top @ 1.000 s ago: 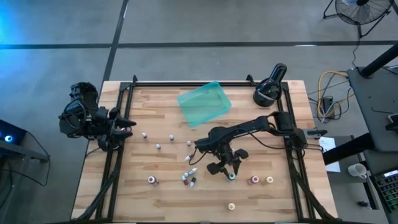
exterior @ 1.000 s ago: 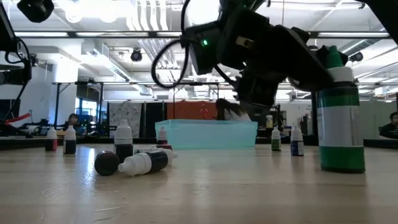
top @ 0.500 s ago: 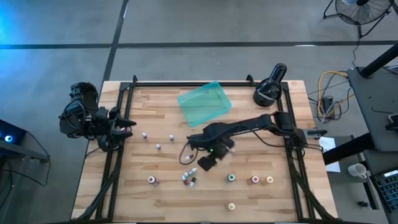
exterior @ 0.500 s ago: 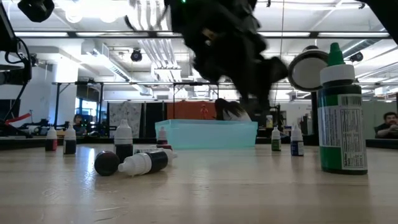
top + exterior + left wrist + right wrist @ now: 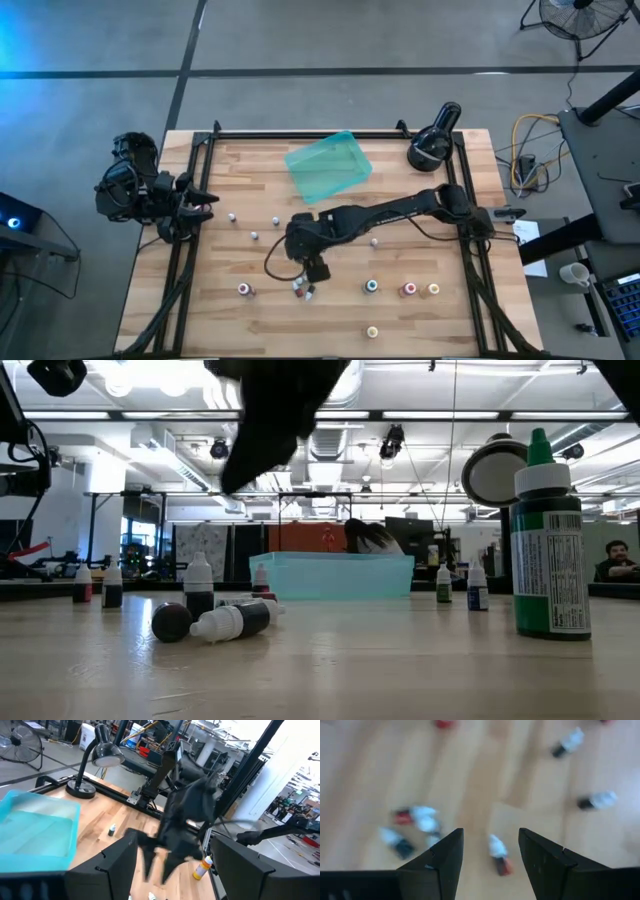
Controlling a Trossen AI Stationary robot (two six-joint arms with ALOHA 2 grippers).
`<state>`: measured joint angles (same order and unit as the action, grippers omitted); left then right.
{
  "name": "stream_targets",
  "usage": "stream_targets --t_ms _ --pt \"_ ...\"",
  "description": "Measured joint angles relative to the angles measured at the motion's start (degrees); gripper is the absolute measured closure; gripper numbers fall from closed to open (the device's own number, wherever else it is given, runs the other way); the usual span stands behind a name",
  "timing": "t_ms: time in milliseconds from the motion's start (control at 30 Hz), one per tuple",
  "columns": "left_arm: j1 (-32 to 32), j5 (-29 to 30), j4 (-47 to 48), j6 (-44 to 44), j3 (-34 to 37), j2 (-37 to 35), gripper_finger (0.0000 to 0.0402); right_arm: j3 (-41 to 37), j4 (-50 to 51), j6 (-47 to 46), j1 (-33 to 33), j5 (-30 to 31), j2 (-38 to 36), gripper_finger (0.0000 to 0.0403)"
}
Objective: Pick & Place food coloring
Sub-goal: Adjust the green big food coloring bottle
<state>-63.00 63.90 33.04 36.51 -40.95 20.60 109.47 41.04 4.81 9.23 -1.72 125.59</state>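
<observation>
With its fingers spread and nothing held, the right hand (image 5: 313,268) is poised over the toppled food coloring bottles (image 5: 303,289) at the desk's (image 5: 450,330) six o'clock, apparently for a pick, while the teal tray (image 5: 328,166) waits at twelve o'clock.

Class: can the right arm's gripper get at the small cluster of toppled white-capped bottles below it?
Probably yes. The right gripper hangs open just above the toppled bottles, with bare wooden table around them and nothing between.

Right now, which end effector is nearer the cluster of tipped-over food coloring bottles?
Right. The right end effector hovers just above the cluster; the left end effector waits at the table's left edge.
</observation>
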Motion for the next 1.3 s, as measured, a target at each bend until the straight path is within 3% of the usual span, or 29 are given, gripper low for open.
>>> stream_targets --t_ms 700,1300 --pt "0.02 0.02 0.02 1.47 0.0 0.0 0.0177 -0.09 -0.11 14.59 -0.6 0.33 7.57 0.024" --pt "0.02 0.22 0.02 1.12 0.0 0.0 0.0177 -0.11 -3.59 14.91 -2.05 0.51 11.12 0.0266"
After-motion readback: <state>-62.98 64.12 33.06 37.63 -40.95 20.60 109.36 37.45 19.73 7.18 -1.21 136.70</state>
